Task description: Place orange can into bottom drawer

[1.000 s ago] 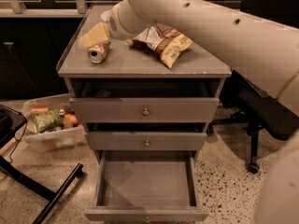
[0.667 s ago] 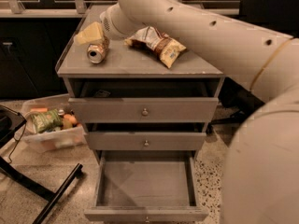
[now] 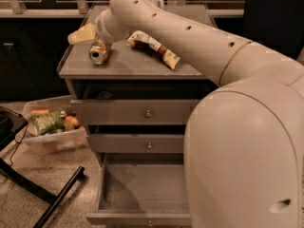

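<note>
Gripper [image 3: 101, 41] sits at the end of the cream arm [image 3: 190, 37], low over the left part of the cabinet top [image 3: 133, 66], right at the far end of the orange can [image 3: 99, 54]. It is open and has not closed on the can.

On the floor at far left stands a clear plastic bin [image 3: 54, 139] with a green packet and other items inside, and a black bar [image 3: 57, 196] lies across the floor in front of it. Above the cabinet top, the gripper's pale yellow fingers are just left of the wrist. The orange can lies on its side on the left part of the top. Its long axis runs roughly front to back, with the silver end facing the camera and slightly left and the other end tucked under the gripper. To the right of the can, apart from it, is the crinkled snack bag [image 3: 153, 46].

Below, the top drawer [image 3: 137, 113] and middle drawer [image 3: 137, 144] are each pulled out a little. The bottom drawer [image 3: 137, 186] is pulled well out, with its grey floor showing.

Compared with a second ago, the can lies in the same spot and pose. The wrist has come down and to the left, closer to the can, and the arm's bulk now covers the right ends of all three drawers.
</note>
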Controlling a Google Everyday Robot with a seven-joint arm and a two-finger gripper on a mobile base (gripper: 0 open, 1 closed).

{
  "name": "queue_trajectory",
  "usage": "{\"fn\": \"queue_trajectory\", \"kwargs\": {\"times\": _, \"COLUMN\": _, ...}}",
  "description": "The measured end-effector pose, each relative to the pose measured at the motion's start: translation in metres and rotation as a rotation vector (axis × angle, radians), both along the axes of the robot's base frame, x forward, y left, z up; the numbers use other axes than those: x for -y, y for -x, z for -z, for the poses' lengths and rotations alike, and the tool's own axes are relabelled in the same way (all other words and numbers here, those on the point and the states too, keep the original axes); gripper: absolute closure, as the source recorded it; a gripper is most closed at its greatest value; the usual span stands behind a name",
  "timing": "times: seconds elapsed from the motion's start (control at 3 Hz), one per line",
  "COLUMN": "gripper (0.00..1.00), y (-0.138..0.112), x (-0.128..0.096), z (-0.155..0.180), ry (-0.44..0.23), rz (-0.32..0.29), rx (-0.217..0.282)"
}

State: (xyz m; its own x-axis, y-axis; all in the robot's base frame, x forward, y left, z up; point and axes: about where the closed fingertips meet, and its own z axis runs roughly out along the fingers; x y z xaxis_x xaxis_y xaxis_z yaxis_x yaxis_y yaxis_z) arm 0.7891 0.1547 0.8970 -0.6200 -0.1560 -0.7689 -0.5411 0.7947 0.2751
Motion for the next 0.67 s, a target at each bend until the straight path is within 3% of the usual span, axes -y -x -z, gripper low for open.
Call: {"fn": "queue_trajectory", "kwargs": {"times": 0.67, "gripper": 0.00, "y": -0.028, "x": -0.036, "z": 0.011, "ry": 0.076, "rz": 0.019, "rx": -0.068}}
